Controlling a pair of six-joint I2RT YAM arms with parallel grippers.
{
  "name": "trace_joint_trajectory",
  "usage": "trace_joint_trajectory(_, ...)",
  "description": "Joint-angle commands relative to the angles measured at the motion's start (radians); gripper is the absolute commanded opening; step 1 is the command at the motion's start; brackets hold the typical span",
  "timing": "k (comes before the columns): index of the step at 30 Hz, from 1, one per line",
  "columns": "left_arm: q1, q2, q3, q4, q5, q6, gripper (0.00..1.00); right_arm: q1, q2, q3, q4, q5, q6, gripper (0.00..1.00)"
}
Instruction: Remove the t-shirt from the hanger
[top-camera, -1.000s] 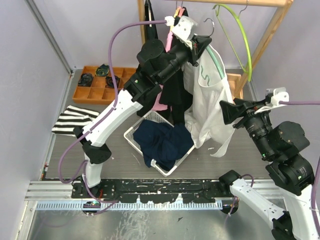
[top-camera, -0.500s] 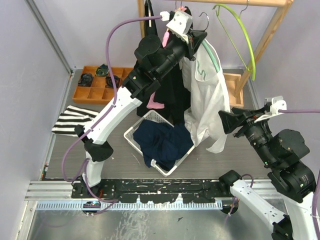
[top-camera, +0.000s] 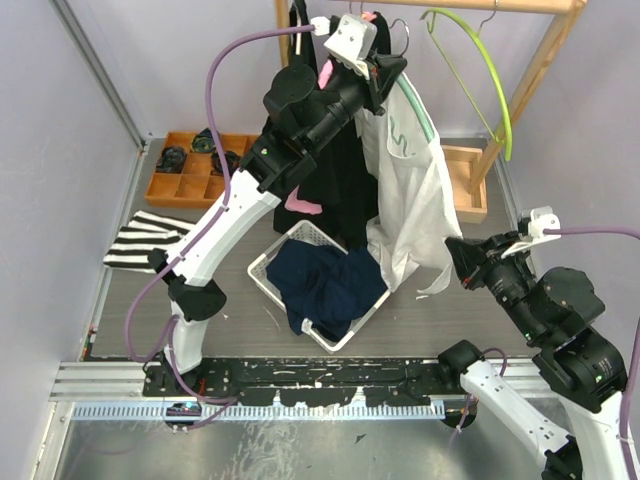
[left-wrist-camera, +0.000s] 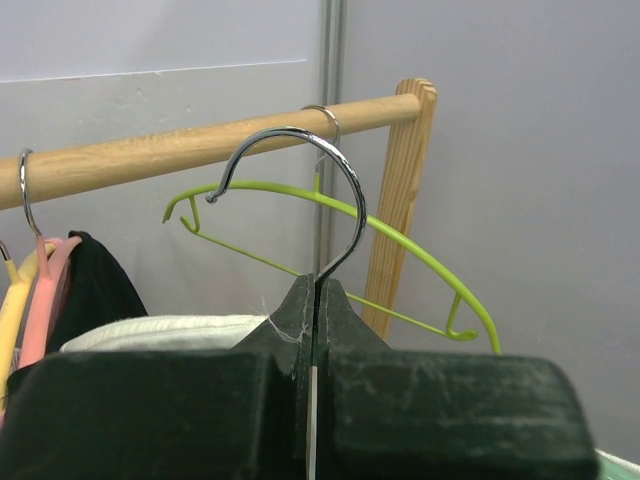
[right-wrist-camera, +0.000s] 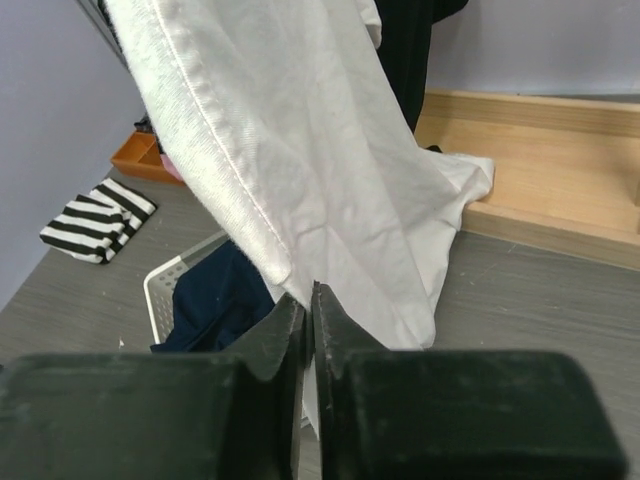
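Note:
A white t-shirt (top-camera: 410, 200) hangs from a hanger whose teal arm (top-camera: 421, 112) shows at the shoulder. The hanger's chrome hook (left-wrist-camera: 318, 175) is off the wooden rail (left-wrist-camera: 150, 155), and my left gripper (left-wrist-camera: 316, 285) is shut on the hook's neck just below the rail. From above, that left gripper (top-camera: 385, 75) sits at the shirt's collar. My right gripper (right-wrist-camera: 308, 290) is closing at the t-shirt's lower hem (right-wrist-camera: 250, 215), with white cloth at its fingertips. Seen from the top, the right gripper (top-camera: 458, 262) is at the shirt's bottom right corner.
A white basket (top-camera: 262, 272) holding a navy garment (top-camera: 325, 285) stands under the shirt. Black clothes (top-camera: 345, 190) hang behind it. An empty lime hanger (top-camera: 490, 90) hangs on the rail to the right. An orange tray (top-camera: 190, 178) and a striped cloth (top-camera: 145, 238) lie at the left.
My right gripper is closing at the shirt's hem and has dropped lower toward the near side. The left arm has lifted the hanger slightly toward the rail.

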Motion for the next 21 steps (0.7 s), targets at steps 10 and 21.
trace_joint_trajectory(10, 0.011, -0.050, 0.038, 0.075, -0.015, -0.027, 0.00, -0.003, 0.003, -0.055, -0.169, 0.327, 0.170, 0.01)
trace_joint_trajectory(21, 0.012, -0.084, 0.001, 0.060, 0.002, -0.038, 0.00, -0.003, -0.026, -0.108, -0.120, 0.280, 0.212, 0.03)
